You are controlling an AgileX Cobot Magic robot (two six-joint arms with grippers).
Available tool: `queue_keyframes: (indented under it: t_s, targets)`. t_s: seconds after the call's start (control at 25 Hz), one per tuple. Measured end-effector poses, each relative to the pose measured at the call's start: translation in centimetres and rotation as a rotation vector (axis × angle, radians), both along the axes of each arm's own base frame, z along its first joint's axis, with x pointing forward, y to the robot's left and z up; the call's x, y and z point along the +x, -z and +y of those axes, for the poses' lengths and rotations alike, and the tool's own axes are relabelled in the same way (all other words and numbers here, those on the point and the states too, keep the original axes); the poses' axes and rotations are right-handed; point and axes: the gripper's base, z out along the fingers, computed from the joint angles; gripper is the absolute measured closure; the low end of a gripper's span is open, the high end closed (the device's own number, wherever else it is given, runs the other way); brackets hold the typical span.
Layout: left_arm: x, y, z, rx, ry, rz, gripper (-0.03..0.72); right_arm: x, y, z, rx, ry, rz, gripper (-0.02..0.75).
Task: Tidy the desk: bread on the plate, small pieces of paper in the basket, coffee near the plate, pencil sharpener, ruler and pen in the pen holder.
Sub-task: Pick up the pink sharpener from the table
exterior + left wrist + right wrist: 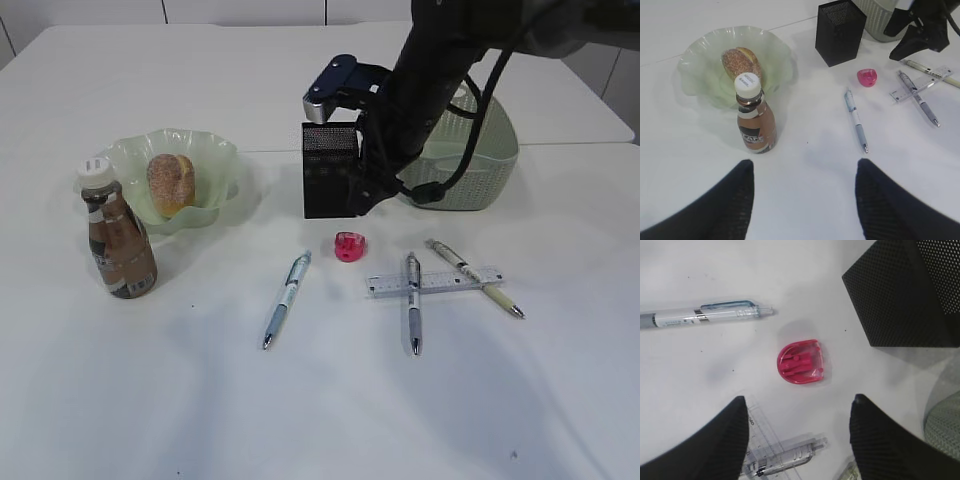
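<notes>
pencil sharpener [801, 362], pink, flat on table just beside pen holder [905, 295]: lies directly ahead of right gripper [797, 440], jaws spread and empty above it; left gripper [802, 200], also spread, far off.

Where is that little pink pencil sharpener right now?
The pencil sharpener lies on the table in the middle of the exterior view, just in front of the black pen holder, between the lone pen and the ruler.

A plain white table [330, 400] (a seam runs across its far half) meets pale wall panels [240, 10].
</notes>
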Motion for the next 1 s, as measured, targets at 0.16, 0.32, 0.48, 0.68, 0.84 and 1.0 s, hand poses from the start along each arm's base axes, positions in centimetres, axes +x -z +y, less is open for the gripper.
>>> queue_keyframes:
  t_s: [0.16, 0.32, 0.48, 0.68, 0.84, 1.0]
  targets:
    - [-0.1, 0.2, 0.0, 0.007, 0.002, 0.019, 0.24, 0.2, -0.1, 0.1, 0.011, 0.002, -0.025, 0.238]
    - [-0.2, 0.3, 0.0, 0.014, 0.004, 0.039, 0.24, 0.5, 0.4, 0.2, -0.014, -0.111, -0.066, 0.238]
    - [-0.2, 0.3, 0.0, 0.014, 0.004, 0.041, 0.24, 0.8, 2.4, 0.3, -0.045, -0.192, -0.053, 0.239]
    - [-0.2, 0.3, 0.0, 0.014, 0.004, 0.041, 0.24, 1.4, 3.9, 0.5, -0.052, -0.208, -0.071, 0.239]
    - [-0.2, 0.3, 0.0, 0.014, 0.004, 0.041, 0.24, 1.8, 4.9, 0.6, -0.054, -0.207, -0.075, 0.239]
    - [-0.2, 0.3, 0.0, 0.014, 0.004, 0.041, 0.24, 2.0, 5.4, 0.6, -0.055, -0.209, -0.088, 0.239]
